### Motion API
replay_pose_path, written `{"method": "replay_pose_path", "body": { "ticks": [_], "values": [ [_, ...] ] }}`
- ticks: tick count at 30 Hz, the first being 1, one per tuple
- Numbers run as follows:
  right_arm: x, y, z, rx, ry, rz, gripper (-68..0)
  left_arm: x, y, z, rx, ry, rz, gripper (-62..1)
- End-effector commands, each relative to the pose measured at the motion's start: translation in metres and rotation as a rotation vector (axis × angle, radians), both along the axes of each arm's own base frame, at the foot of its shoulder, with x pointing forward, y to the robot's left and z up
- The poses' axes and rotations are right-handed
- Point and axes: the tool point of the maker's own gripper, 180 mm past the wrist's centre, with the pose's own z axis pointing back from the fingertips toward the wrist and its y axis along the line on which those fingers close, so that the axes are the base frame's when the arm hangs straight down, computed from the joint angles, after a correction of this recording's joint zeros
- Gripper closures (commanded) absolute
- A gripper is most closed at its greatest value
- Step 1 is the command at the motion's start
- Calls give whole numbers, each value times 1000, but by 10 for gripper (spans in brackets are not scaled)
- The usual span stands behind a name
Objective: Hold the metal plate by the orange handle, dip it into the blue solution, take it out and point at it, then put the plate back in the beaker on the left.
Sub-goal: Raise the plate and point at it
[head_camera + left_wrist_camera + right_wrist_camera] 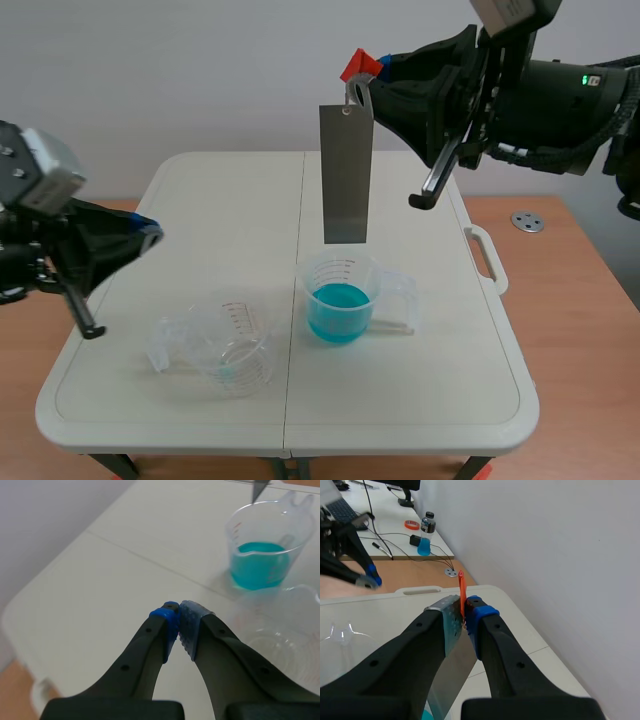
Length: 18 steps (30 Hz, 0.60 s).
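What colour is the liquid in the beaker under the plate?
Turquoise blue liquid, clearest in the left wrist view.

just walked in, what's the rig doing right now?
The right arm's jaws are shut on the orange handle. The metal plate hangs upright from it, its lower edge just above the beaker of blue solution. The plate is not in the liquid; whether it has been dipped can't be told from this. The left arm's jaws are shut on nothing, low at the left side of the table, near the clear beaker.
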Motion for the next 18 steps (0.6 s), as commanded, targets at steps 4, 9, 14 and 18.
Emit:
{"method": "replay_pose_path", "body": {
  "ticks": [4,9,14,18],
  "values": [
    [0,3,19,51,-41,12,-13,-18,62,5,74,31,96,-15],
    [0,8,21,68,-39,13,-13,-60,127,-24,219,176,222,-15],
    [1,16,21,86,-28,11,-13,-116,174,-62,319,338,348,-15],
    [-1,23,22,95,-26,22,-13,-169,189,-94,341,481,399,-15]
  ]
}}
